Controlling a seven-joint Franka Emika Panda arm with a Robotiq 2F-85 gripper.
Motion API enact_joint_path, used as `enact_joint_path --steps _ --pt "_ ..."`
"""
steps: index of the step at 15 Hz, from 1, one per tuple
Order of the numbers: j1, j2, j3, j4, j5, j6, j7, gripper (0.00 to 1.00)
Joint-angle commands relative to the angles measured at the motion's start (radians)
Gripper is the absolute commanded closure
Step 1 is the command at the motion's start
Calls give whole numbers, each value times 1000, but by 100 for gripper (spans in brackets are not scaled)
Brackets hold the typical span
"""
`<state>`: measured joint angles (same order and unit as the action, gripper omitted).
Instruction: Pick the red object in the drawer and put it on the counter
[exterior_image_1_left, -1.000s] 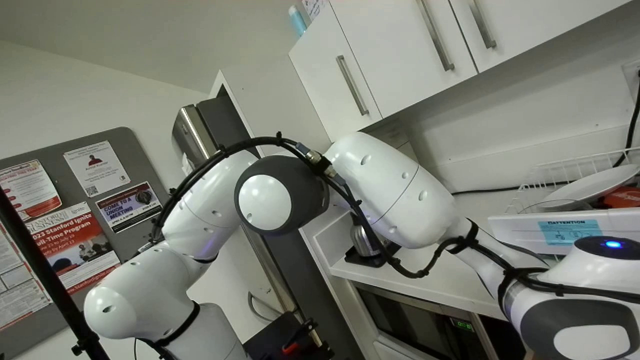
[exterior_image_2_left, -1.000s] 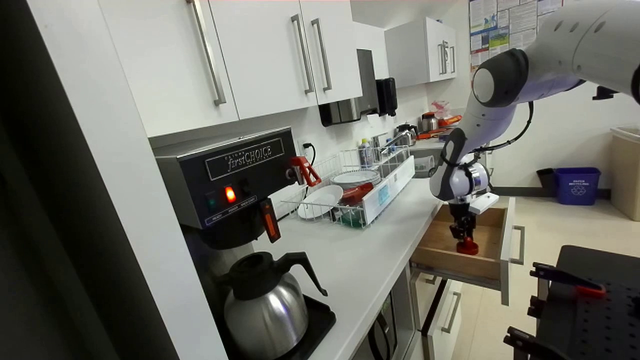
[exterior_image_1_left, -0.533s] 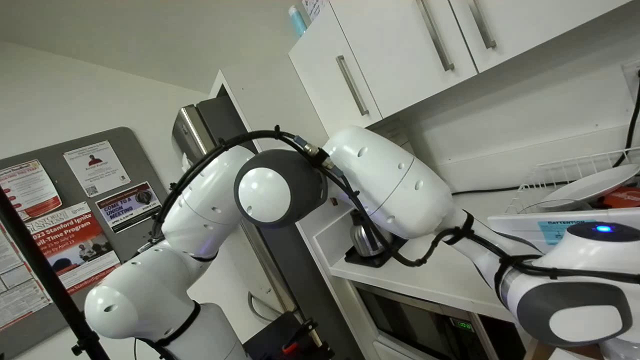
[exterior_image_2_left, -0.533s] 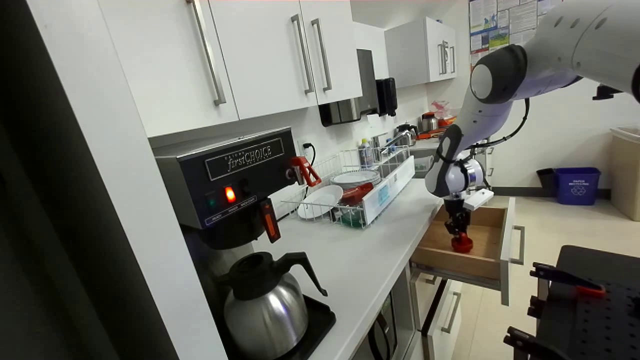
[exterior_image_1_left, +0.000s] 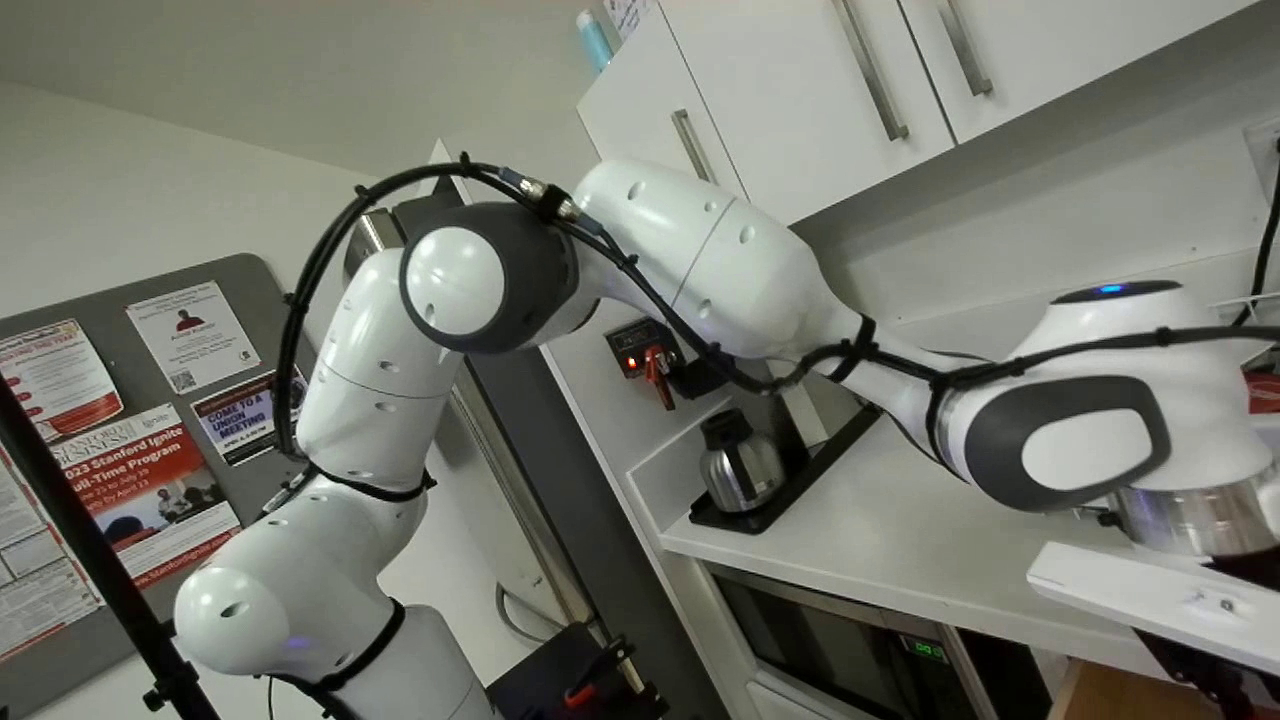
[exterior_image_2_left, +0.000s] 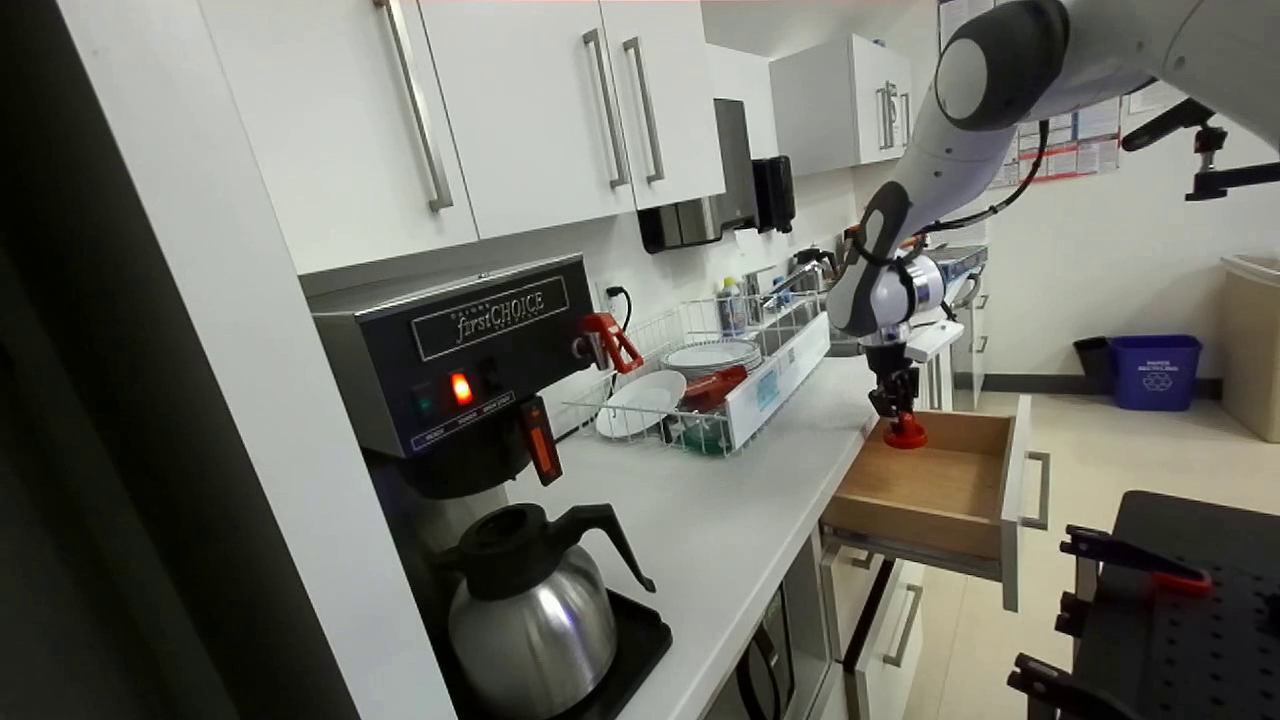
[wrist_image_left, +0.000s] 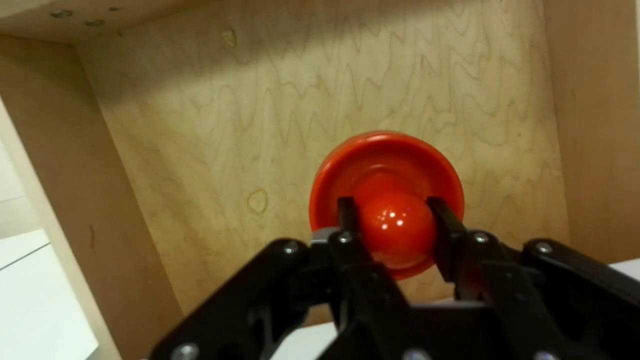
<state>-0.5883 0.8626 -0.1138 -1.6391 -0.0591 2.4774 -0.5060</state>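
Hanging over the open drawer (exterior_image_2_left: 910, 527), the red object (wrist_image_left: 398, 227) is clasped by its rounded top in the gripper (wrist_image_left: 392, 212). In an exterior view, the counter (exterior_image_2_left: 680, 510) is seen running beside the drawer, and a dish rack (exterior_image_2_left: 795, 362) set on that counter is seen left of the drawer there.

In an exterior view, my arm (exterior_image_1_left: 750, 265) arches across the centre, cabinets (exterior_image_1_left: 815, 110) at 1 o'clock, noticeboard (exterior_image_1_left: 115, 340) at 9. I see the coffee pot (exterior_image_1_left: 742, 474) on its tray (exterior_image_1_left: 768, 510) at 5, part of the drawer (exterior_image_1_left: 1120, 694) at 4.
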Motion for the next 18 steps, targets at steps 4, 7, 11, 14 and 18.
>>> enact_joint_path --steps 4,7,11,14,18 --pt "79 -208 -6 -170 -37 -113 -25 88" --pt "83 -163 -8 -124 -15 -100 -27 63" --pt "94 -172 -9 -152 -19 -100 -28 63" --pt "82 -224 48 -179 29 -124 -82 88" --pt "130 -314 148 -198 99 -260 -222 88"
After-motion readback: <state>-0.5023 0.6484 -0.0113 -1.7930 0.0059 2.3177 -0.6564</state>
